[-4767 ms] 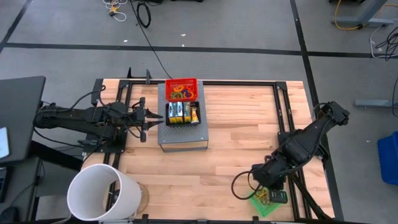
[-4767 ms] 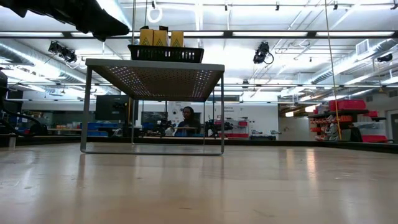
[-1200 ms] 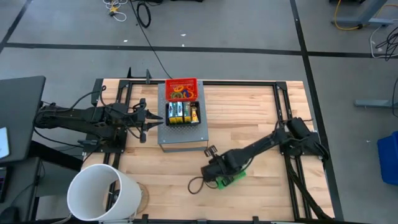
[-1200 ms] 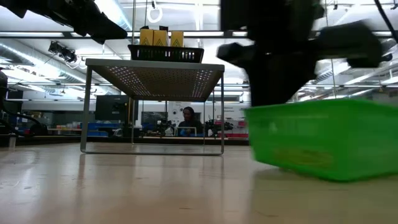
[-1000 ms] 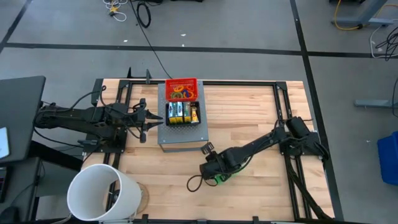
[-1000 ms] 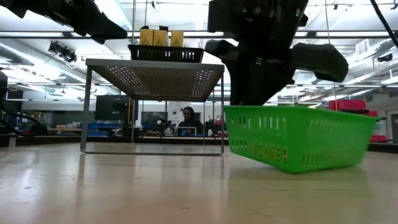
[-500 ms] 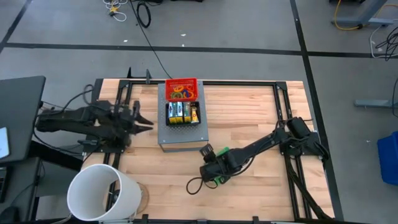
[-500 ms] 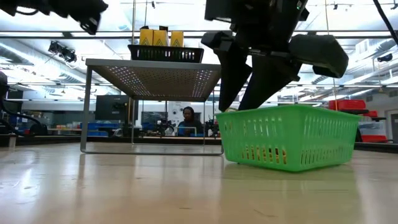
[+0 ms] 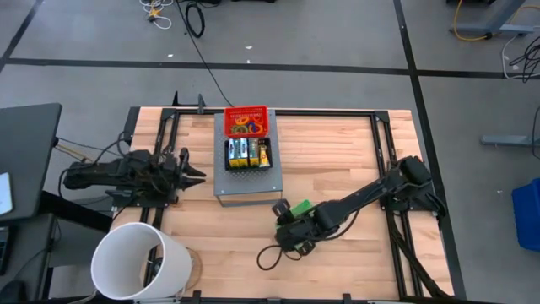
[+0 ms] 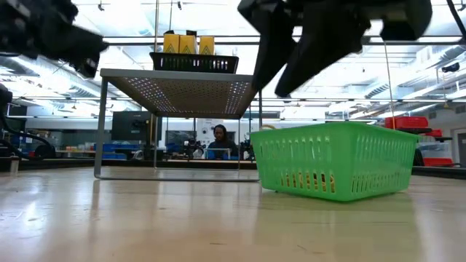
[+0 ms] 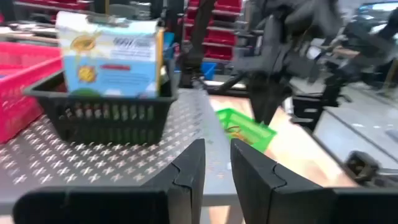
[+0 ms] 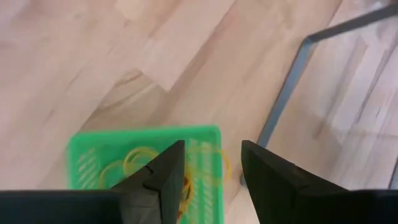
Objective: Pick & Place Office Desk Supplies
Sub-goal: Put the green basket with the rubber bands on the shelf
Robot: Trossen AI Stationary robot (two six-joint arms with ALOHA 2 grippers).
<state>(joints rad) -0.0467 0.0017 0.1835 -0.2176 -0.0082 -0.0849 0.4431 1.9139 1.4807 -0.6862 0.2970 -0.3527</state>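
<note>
The right tool (image 9: 283, 211) hangs above the green basket (image 10: 335, 169), its two fingers (image 12: 163, 175) spread apart and clear of the rim, holding nothing; the basket sits flat on the wooden surface (image 9: 337, 152), just in front of the grey metal stand (image 9: 246, 187) and near its right front leg; looking down through that tool's fingers, a few thin rubber-band loops (image 12: 138, 162), yellow and orange, lie in the bottom of the basket.

On top of the stand a black basket (image 9: 248, 154) holds several yellow-and-green cardboard boxes (image 10: 188, 44) standing upright side by side; right behind it, at the far edge of the stand, a red basket (image 9: 246, 121) carries a tangle of coloured rubber bands (image 9: 245, 127).

The left tool (image 9: 191, 174) is off to the left of the stand, pointing toward it at about the height of its top; its fingers (image 11: 186, 171) stand close together with only a narrow gap between them, and nothing is between them; past them the black basket with a box label facing out is seen, and farther off the green basket and the right arm over it.

A large white bucket (image 9: 139, 262) stands at the near left corner of the surface; beyond the surface, in the room, a person (image 10: 218, 140) sits far off.
</note>
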